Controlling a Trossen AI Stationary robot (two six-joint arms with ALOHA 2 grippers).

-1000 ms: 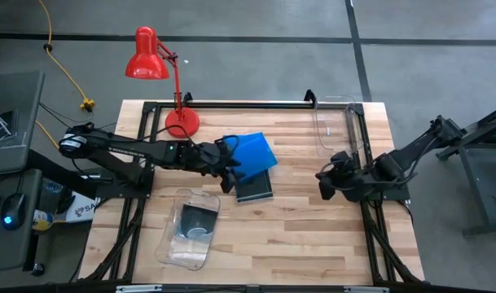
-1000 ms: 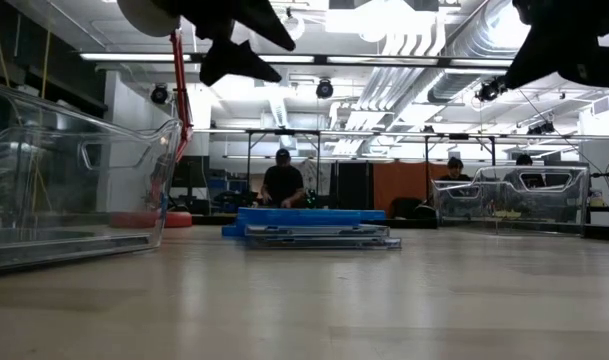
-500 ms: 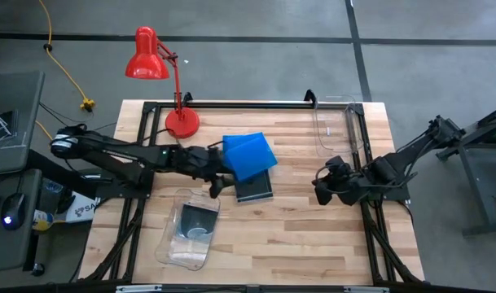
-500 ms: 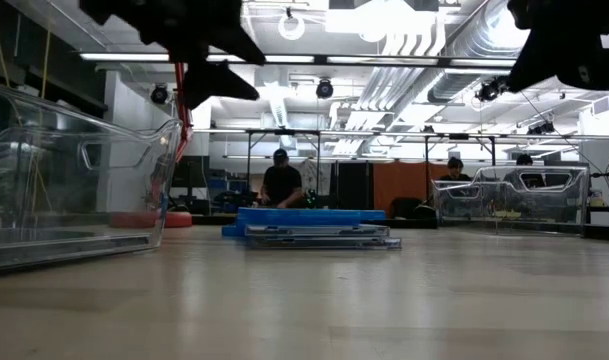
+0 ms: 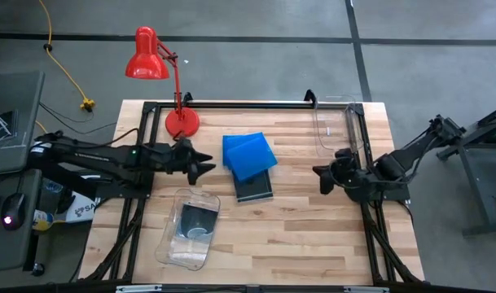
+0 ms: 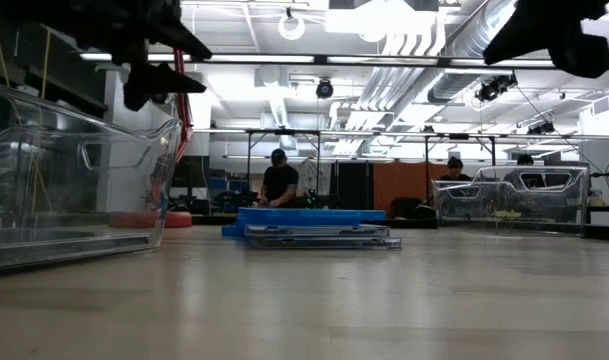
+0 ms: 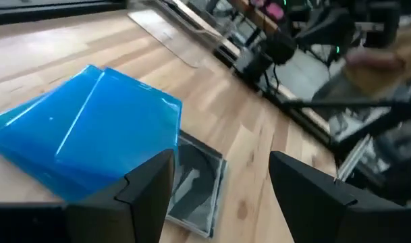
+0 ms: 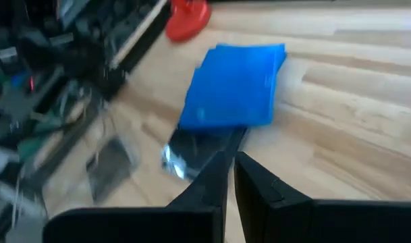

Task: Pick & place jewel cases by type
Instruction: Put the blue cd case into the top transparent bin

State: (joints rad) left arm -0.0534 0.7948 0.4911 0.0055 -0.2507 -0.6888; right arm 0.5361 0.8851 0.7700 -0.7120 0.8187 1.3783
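The bright blue, thin square plastic jewel cases [image 5: 248,155] lie in a fanned stack near the middle of the wooden table [image 5: 313,236], overlapping the upper part of a dark grey jewel case with a faint disc [image 5: 255,188], which pokes out on the near side. A second dark case [image 5: 198,220] already lies inside the clear rectangular plastic bin [image 5: 170,248] at the table's left front. Another clear plastic bin [image 5: 337,122] stands at the far right corner; its contents cannot be made out.

The left gripper [image 5: 200,162] hovers above the table just left of the stack, fingers spread and carrying nothing. The right gripper [image 5: 319,172] waits well to the right of the stack, fingers pressed together, empty.

Judgement: a new pick is in hand. The exposed dark case is pinned under the blue ones, so pulling it directly risks dragging the stack. Better to take the topmost blue case first, approaching from its free overhanging edge, one finger slipping under the lip, closing gently on the thin plastic. Lift straight up before travelling. Risk: picking two cases at once.

A red desk lamp [image 5: 154,65] stands at the far left.
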